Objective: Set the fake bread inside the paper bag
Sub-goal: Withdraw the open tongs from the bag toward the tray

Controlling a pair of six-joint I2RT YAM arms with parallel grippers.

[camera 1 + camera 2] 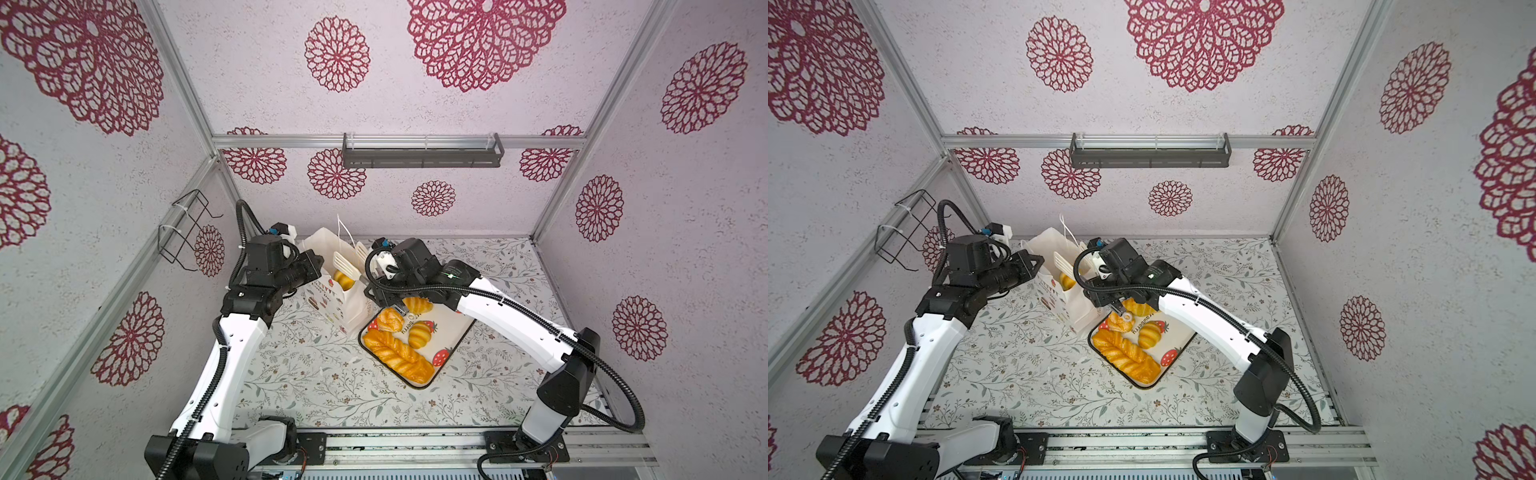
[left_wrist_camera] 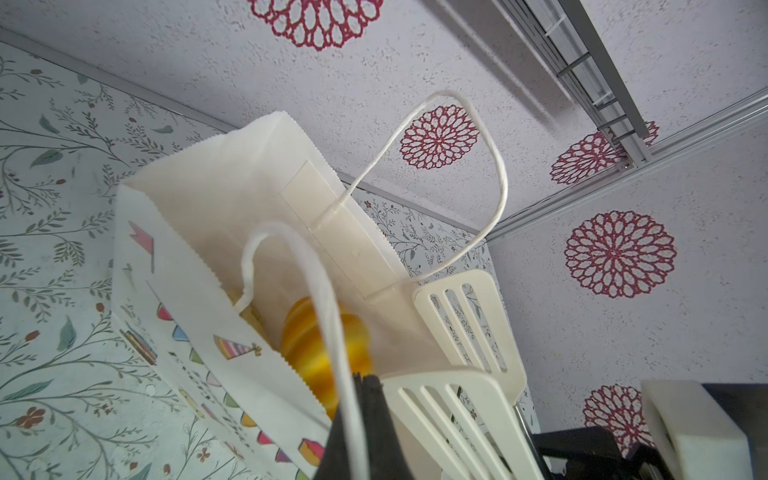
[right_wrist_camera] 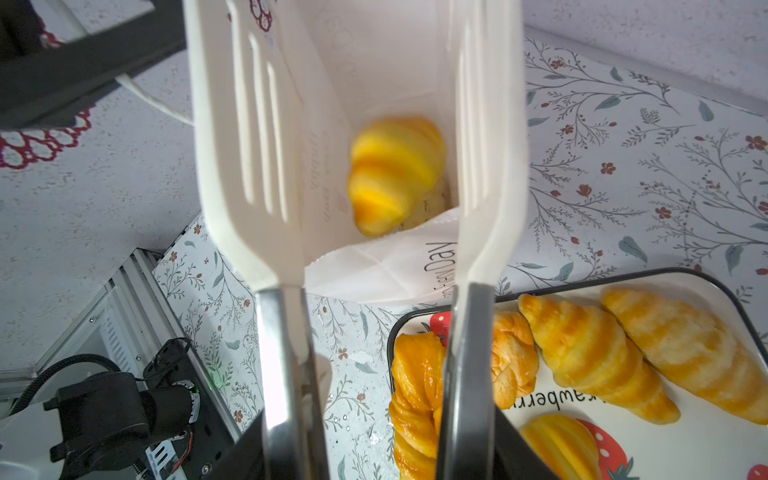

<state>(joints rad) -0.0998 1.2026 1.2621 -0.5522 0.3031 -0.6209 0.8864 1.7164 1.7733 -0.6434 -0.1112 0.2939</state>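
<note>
The white paper bag stands upright left of the strawberry-print tray. My left gripper is shut on the bag's near cord handle. My right gripper holds cream slotted tongs, whose blades stand apart over the bag's mouth. A golden croissant sits inside the bag, clear of the blades. On the tray lie a plaited loaf, croissants and a round roll.
The floral table cover runs to a metal rail at the front. A black wire basket hangs on the left wall. A grey shelf is fixed to the back wall. The tray touches the bag's right side.
</note>
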